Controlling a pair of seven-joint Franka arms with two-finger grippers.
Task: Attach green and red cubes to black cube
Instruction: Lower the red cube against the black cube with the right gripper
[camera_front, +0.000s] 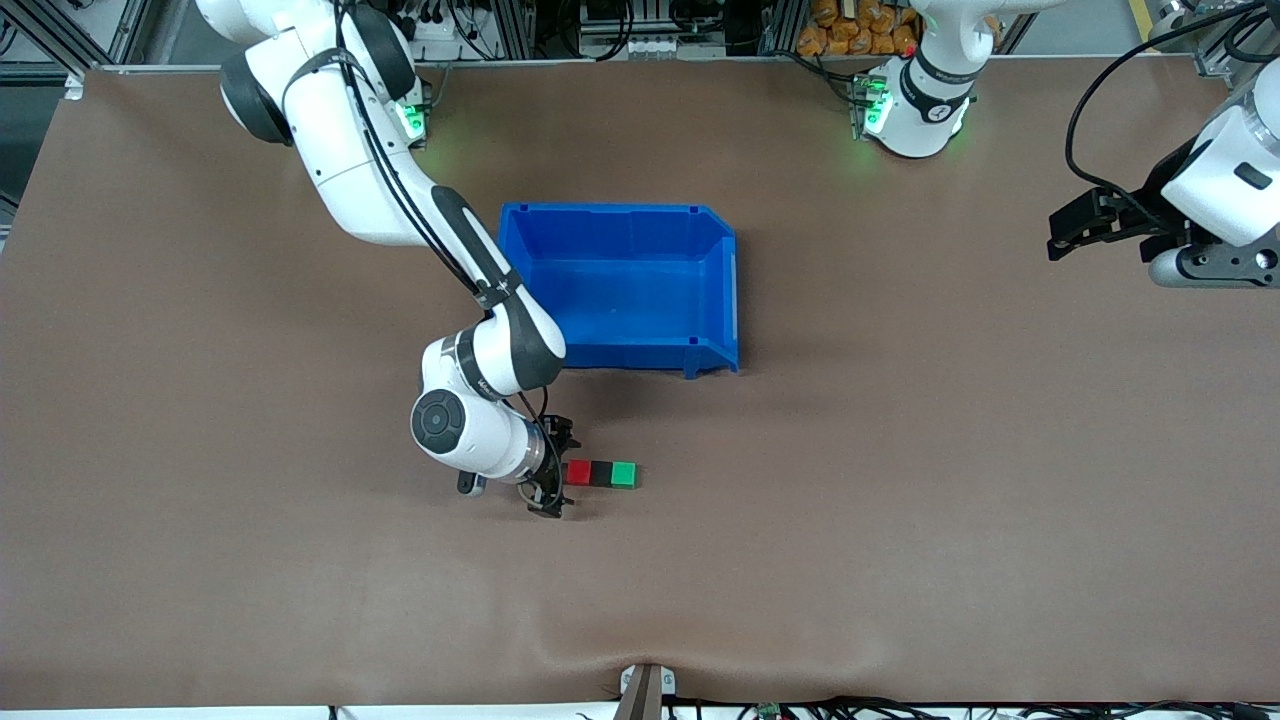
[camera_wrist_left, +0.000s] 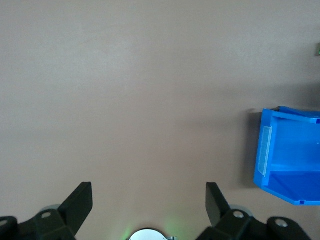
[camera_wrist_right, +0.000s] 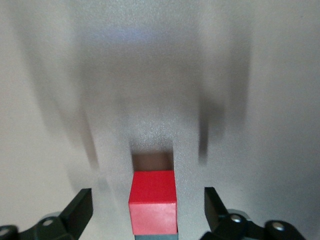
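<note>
Three cubes lie in a touching row on the table: the red cube (camera_front: 578, 472) at the right arm's end, the black cube (camera_front: 600, 473) in the middle, the green cube (camera_front: 624, 474) at the left arm's end. My right gripper (camera_front: 561, 470) is low at the red end, open. In the right wrist view the red cube (camera_wrist_right: 152, 200) sits between the spread fingers (camera_wrist_right: 80, 205) with a gap on each side, and a dark edge of the black cube (camera_wrist_right: 156, 236) shows against it. My left gripper (camera_front: 1075, 235) waits open above the left arm's end of the table, holding nothing (camera_wrist_left: 149, 200).
A blue bin (camera_front: 625, 285) stands farther from the front camera than the cube row, open and with nothing in it; it also shows in the left wrist view as the blue bin (camera_wrist_left: 287, 160). Brown table cloth (camera_front: 900, 500) lies all around.
</note>
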